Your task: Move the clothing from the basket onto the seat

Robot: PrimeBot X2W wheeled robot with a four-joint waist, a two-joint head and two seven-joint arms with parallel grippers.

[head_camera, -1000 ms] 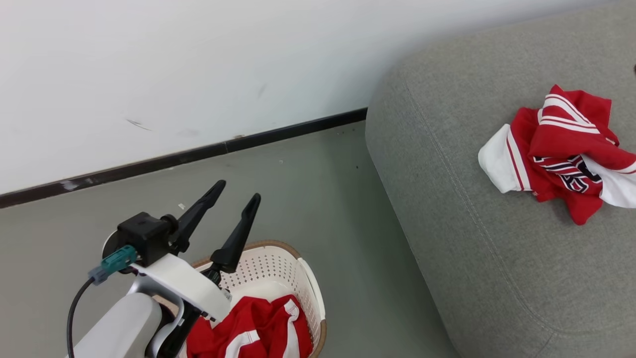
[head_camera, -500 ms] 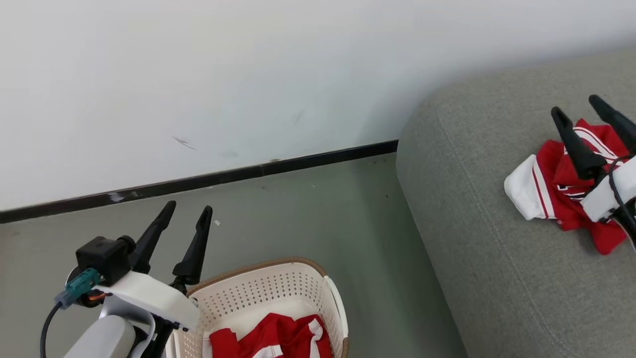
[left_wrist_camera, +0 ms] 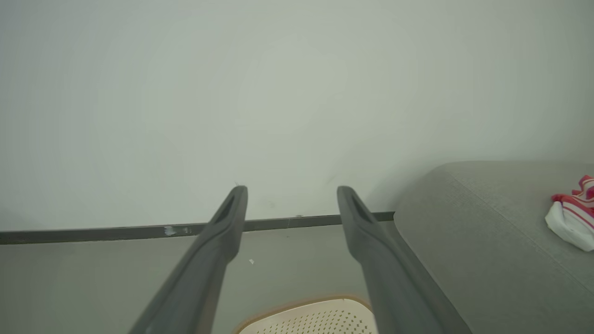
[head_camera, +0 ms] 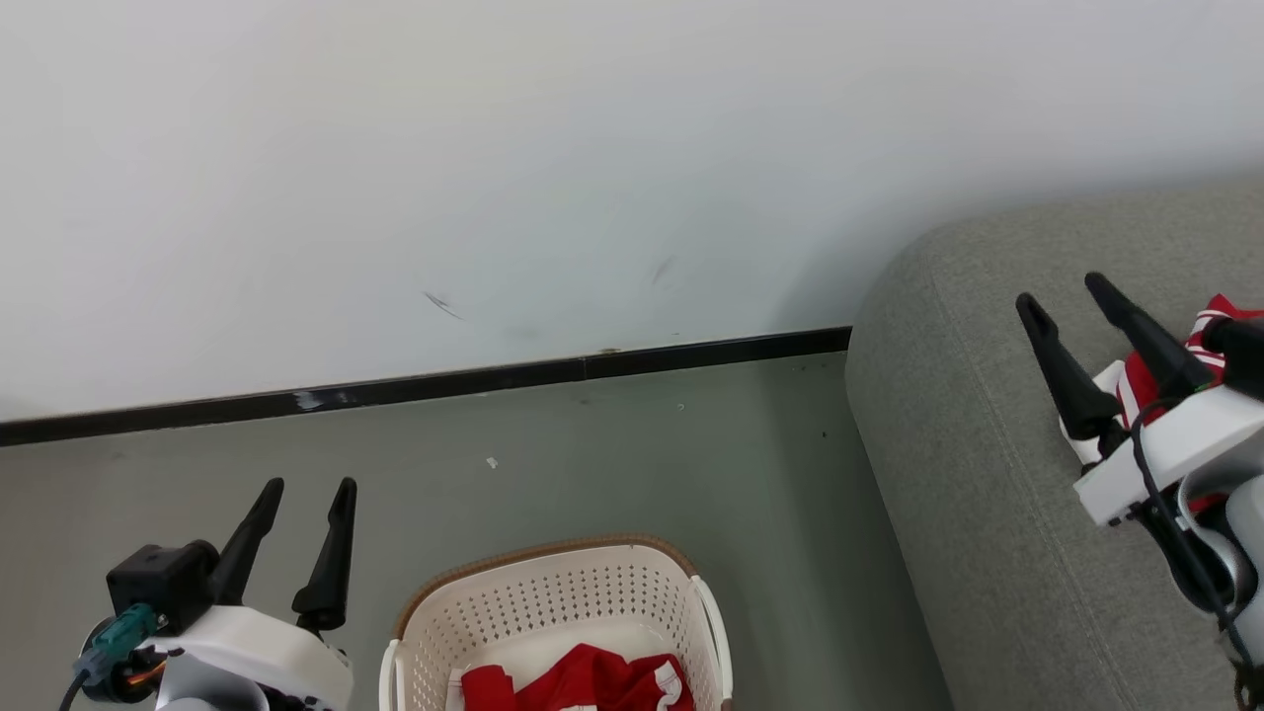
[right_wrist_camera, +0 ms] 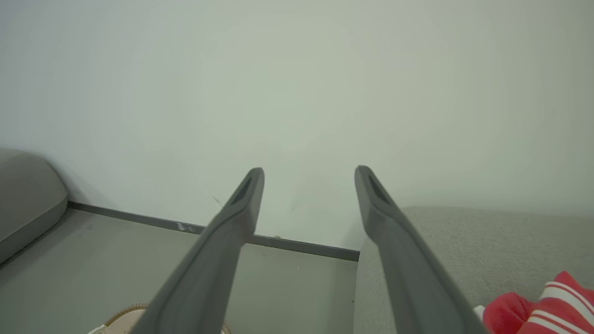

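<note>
A red garment [head_camera: 583, 683] lies in the cream basket [head_camera: 553, 597] at the bottom of the head view. A second piece of red and white clothing [head_camera: 1220, 331] rests on the grey seat [head_camera: 968, 474] at the right, partly hidden behind my right arm; it also shows in the left wrist view [left_wrist_camera: 573, 215] and right wrist view [right_wrist_camera: 543, 311]. My left gripper [head_camera: 308, 486] is open and empty, left of the basket above the floor. My right gripper [head_camera: 1065, 291] is open and empty above the seat, just left of the garment.
A white wall [head_camera: 494, 168] with a black skirting strip [head_camera: 425, 385] runs behind. Grey floor [head_camera: 612, 464] lies between basket and seat. Another grey cushion edge [right_wrist_camera: 25, 195] shows at the left of the right wrist view.
The head camera has tilted up and turned left, shifting the scene. My left gripper has drawn back off the basket to its left. My right gripper has come into view over the seat.
</note>
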